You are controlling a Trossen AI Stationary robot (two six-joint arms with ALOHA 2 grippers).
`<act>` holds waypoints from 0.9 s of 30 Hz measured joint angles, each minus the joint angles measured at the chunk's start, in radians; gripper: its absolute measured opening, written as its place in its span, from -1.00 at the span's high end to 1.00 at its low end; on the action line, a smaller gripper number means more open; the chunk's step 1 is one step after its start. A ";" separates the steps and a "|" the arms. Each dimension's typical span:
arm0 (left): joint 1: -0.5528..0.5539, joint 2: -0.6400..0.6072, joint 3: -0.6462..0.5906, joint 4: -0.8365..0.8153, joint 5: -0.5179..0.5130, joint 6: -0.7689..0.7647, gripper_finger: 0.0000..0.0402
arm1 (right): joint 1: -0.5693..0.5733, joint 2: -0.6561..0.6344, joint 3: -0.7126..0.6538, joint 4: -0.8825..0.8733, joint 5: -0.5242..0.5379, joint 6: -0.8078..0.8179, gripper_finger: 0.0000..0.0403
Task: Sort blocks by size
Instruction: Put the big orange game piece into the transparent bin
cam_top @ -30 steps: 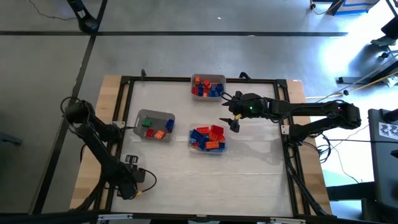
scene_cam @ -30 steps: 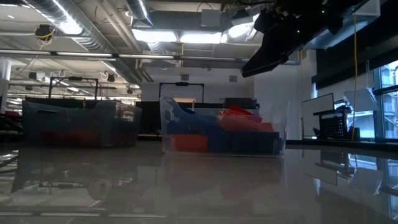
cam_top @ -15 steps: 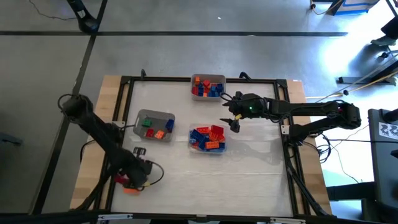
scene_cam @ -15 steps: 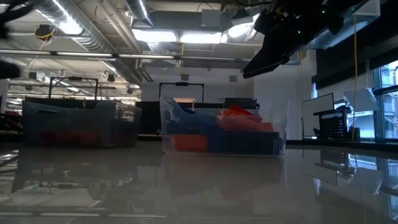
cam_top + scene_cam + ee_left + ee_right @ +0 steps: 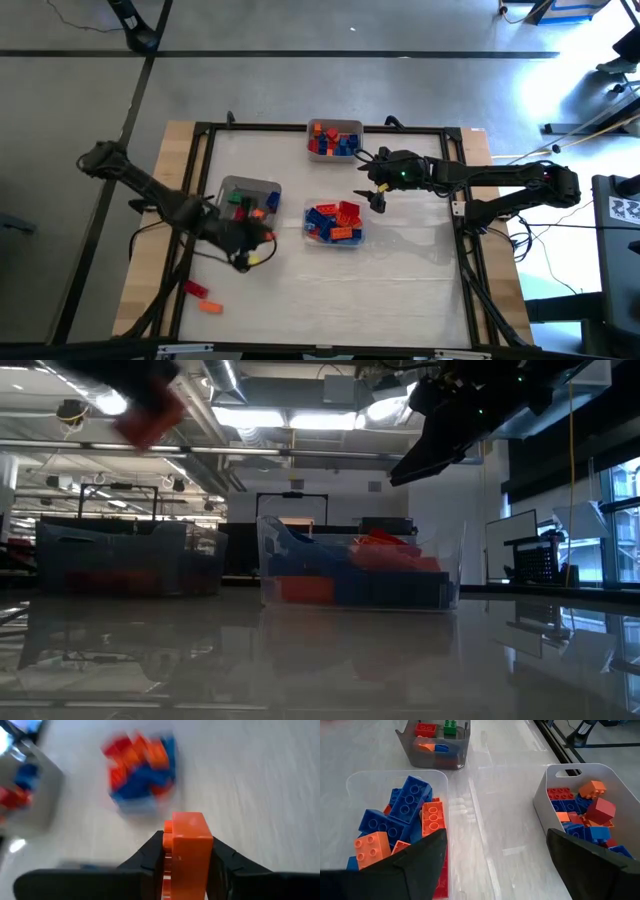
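Note:
My left gripper (image 5: 256, 258) hangs above the table just near of the grey tray (image 5: 232, 186), shut on an orange block (image 5: 187, 842). That block shows as a blurred orange shape (image 5: 150, 410) high in the low view. The grey tray holds a few red, green and orange blocks (image 5: 250, 205). A clear tray (image 5: 334, 222) at mid table and a white tray (image 5: 335, 138) at the far edge hold several red, orange and blue blocks. My right gripper (image 5: 377, 196) hovers open between those two trays, its fingers (image 5: 420, 865) spread wide with nothing between them. My left gripper pinches the orange block by two opposite side faces (image 5: 202, 857), one finger (image 5: 150, 857) on each side. The fingers slant down toward the table's far right. The block is lifted clear of the table and stands out beyond the fingertips.
A red block (image 5: 195, 290) and an orange block (image 5: 210, 307) lie on the white table at the near left, just inside the black frame (image 5: 200, 160). Bare white table (image 5: 400, 290) spreads across the near right. Room fittings show beyond the table in the low view.
My left gripper has risen from the near-left part of the white table and swung toward the table's far right, up to the grey tray, tipping from pointing steeply down to a slant. It carries the orange block, which has come into the low view's top left.

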State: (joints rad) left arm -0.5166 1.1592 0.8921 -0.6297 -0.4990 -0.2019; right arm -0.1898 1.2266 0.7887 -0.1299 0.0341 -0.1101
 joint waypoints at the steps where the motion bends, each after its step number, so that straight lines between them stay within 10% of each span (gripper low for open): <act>1: 0.026 -0.009 0.000 0.042 -0.005 0.025 0.59 | 0.000 0.000 0.000 0.000 0.000 0.000 -0.69; 27: 0.504 0.415 -0.001 0.822 0.203 0.221 0.53 | 0.000 0.000 0.000 0.009 0.000 0.000 -0.69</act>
State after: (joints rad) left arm -0.0124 1.5747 0.8913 0.1918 -0.2960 0.0187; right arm -0.1898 1.2266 0.7883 -0.1211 0.0341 -0.1101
